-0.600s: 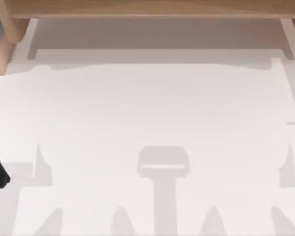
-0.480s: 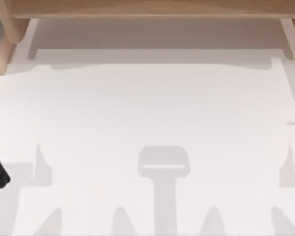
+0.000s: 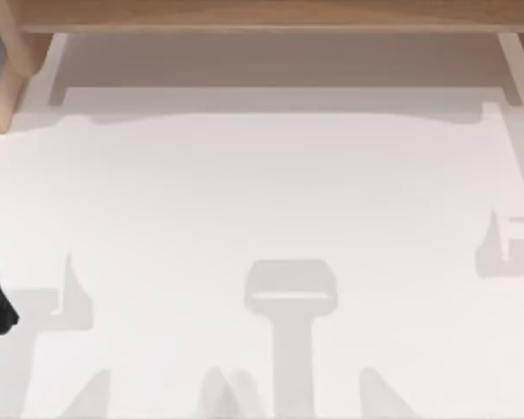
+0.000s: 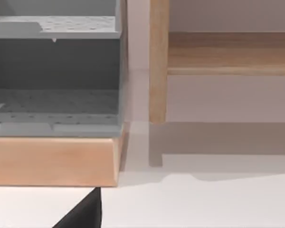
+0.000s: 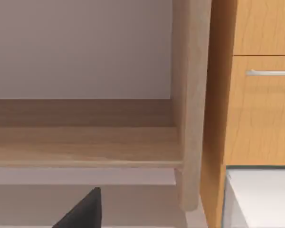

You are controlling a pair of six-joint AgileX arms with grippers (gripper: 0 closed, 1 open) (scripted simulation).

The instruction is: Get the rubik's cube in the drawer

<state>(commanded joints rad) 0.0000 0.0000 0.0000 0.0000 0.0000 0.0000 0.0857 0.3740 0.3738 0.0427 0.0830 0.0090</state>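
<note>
**No cube in sight, drawer shut**

Top view: one white table (image 3: 262,201), one wooden shelf (image 3: 262,13) along its far edge; the Rubik's cube's place cannot be told.

Left wrist view: one grey perforated rack (image 4: 54,71) on a wooden base.

Right wrist view: one drawer (image 5: 263,109) with one handle (image 5: 270,73), closed, likely awaiting opening. Either pincer's state cannot be told.

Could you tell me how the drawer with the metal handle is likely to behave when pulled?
The drawer front looks like rigid wood, so it probably won't flex. Its thin bar handle looks like smooth metal, so it may be slippery in a pinch.
</note>
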